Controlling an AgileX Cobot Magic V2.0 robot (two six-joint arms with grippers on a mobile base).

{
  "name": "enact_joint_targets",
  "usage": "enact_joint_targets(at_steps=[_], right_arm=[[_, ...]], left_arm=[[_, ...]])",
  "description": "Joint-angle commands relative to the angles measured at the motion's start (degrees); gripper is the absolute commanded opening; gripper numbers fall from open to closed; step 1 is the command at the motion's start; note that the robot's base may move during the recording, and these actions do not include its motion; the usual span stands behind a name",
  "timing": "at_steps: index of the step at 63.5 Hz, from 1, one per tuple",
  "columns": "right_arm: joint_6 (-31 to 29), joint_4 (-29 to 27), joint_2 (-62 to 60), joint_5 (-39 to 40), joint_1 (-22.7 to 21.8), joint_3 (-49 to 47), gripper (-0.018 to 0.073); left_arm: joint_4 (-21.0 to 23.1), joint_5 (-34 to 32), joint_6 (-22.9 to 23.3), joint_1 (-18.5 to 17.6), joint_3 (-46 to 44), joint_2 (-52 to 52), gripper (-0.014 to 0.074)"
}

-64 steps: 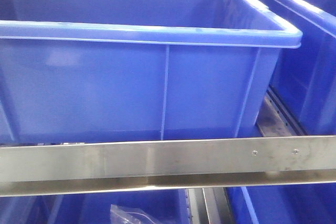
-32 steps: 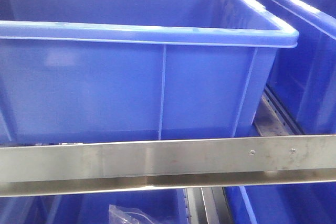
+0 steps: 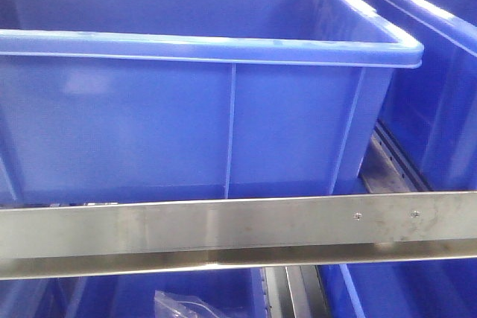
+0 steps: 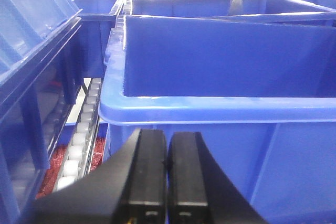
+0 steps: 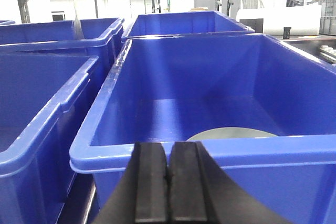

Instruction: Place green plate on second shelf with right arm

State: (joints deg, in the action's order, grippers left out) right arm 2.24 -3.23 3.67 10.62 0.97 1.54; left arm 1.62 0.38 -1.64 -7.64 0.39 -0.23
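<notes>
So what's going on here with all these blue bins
Nothing is being held yet. Both grippers are shut and empty: the right gripper sits in front of a blue bin with the green plate lying on its floor, just visible over the rim. The left gripper faces another blue bin.

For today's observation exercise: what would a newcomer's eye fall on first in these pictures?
Big blue bins fill every view, one sitting above a shiny steel rail. In the right wrist view, the green plate lies inside a bin, just beyond the shut right gripper.
</notes>
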Motion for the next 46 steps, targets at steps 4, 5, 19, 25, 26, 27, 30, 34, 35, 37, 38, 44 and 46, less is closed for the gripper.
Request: enact_joint_targets(at_steps=[4, 5, 19, 25, 26, 27, 30, 34, 35, 37, 38, 44, 46], right_arm=[[-0.33, 0.16, 0.32, 4.4, -0.41, -0.94, 0.0052], [-0.33, 0.16, 0.32, 4.09, -0.41, -0.94, 0.0052], [-0.33, 0.16, 0.32, 2.17, -0.41, -0.94, 0.0052], [-0.33, 0.16, 0.32, 2.17, -0.41, -0.94, 0.0052], [-0.33, 0.16, 0.32, 2.17, -0.41, -0.94, 0.0052], [-0.33, 0.16, 0.32, 2.17, -0.41, -0.94, 0.0052], [-0.33, 0.16, 0.32, 2.17, -0.41, -0.94, 0.0052], [-0.33, 0.16, 0.32, 2.17, -0.41, -0.94, 0.0052], [-0.33, 0.16, 0.32, 2.17, -0.41, -0.94, 0.0052], [-0.33, 0.16, 0.32, 2.17, -0.41, -0.94, 0.0052], [-0.33, 0.16, 0.32, 2.17, -0.41, -0.94, 0.0052], [-0.33, 0.16, 0.32, 2.17, -0.41, -0.94, 0.0052], [-0.33, 0.16, 0.32, 2.17, -0.41, -0.94, 0.0052]], left_arm=[[0.32, -4.78, 0.14, -0.12, 2.27, -1.0, 0.013], [0.32, -4.78, 0.14, -0.12, 2.27, -1.0, 0.013], [0.32, -4.78, 0.14, -0.12, 2.27, -1.0, 0.013], [0.32, -4.78, 0.14, -0.12, 2.27, -1.0, 0.013], [0.32, -4.78, 0.14, -0.12, 2.27, -1.0, 0.013], [0.32, -4.78, 0.14, -0.12, 2.27, -1.0, 0.013], [0.32, -4.78, 0.14, -0.12, 2.27, -1.0, 0.013], [0.32, -4.78, 0.14, -0.12, 2.27, -1.0, 0.013], [0.32, -4.78, 0.14, -0.12, 2.27, -1.0, 0.013], [0.32, -4.78, 0.14, -0.12, 2.27, -1.0, 0.013], [0.32, -4.78, 0.14, -0.12, 2.27, -1.0, 0.013], [0.32, -4.78, 0.14, -0.12, 2.27, -1.0, 0.013], [0.32, -4.78, 0.14, -0.12, 2.27, -1.0, 0.013]])
